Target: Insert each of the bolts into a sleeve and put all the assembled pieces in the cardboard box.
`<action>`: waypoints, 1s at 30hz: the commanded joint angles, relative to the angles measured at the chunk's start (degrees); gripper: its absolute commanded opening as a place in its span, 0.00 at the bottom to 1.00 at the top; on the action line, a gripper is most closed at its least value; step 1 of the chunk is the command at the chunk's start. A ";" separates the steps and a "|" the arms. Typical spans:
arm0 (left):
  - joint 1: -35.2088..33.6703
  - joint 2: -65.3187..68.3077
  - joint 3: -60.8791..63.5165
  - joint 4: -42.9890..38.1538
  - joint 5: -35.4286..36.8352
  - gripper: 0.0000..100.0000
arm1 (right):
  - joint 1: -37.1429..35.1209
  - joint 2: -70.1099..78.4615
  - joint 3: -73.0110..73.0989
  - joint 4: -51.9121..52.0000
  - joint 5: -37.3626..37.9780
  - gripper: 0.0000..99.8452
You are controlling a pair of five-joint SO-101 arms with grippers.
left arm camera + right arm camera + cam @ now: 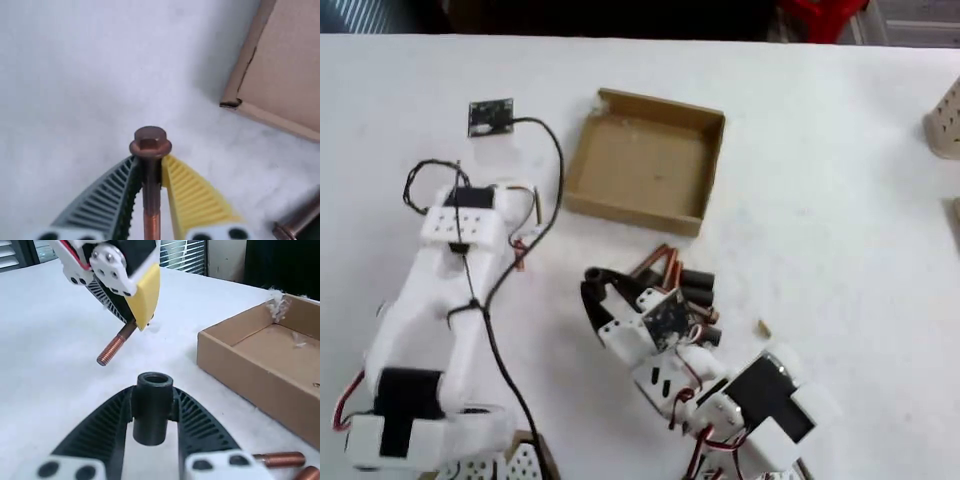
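My left gripper (150, 162) is shut on a copper bolt (150, 144), head outward, over the white table near a corner of the cardboard box (282, 65). In the right wrist view that same bolt (116, 346) hangs tilted from the left gripper (135, 322), its threaded end pointing down toward a black sleeve (151, 415). My right gripper (152, 395) is shut on the sleeve, held upright with its bore facing up. From above, the left gripper (523, 245) and right gripper (598, 278) sit apart in front of the open box (645, 160).
A pile of loose bolts and black sleeves (682, 282) lies beside the right arm, below the box. A small circuit board (490, 115) with a black cable at the back left is the left arm's wrist camera. A pegged block (945, 120) stands at the right edge.
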 commanded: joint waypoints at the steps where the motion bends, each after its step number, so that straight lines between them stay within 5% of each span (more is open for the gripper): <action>1: 1.10 -9.80 1.67 -0.44 -0.35 0.02 | -0.31 -0.22 -0.09 0.04 -0.62 0.02; 13: 4.79 -33.89 13.98 -2.55 -0.35 0.02 | -0.22 -0.22 -0.09 0.04 -0.53 0.02; 26: 7.25 -63.87 48.53 -49.23 -0.26 0.02 | -0.13 -0.22 0.00 0.04 -0.44 0.02; 30: 9.36 -74.77 50.81 -45.89 -0.26 0.02 | -0.13 -0.22 0.09 0.04 -0.53 0.02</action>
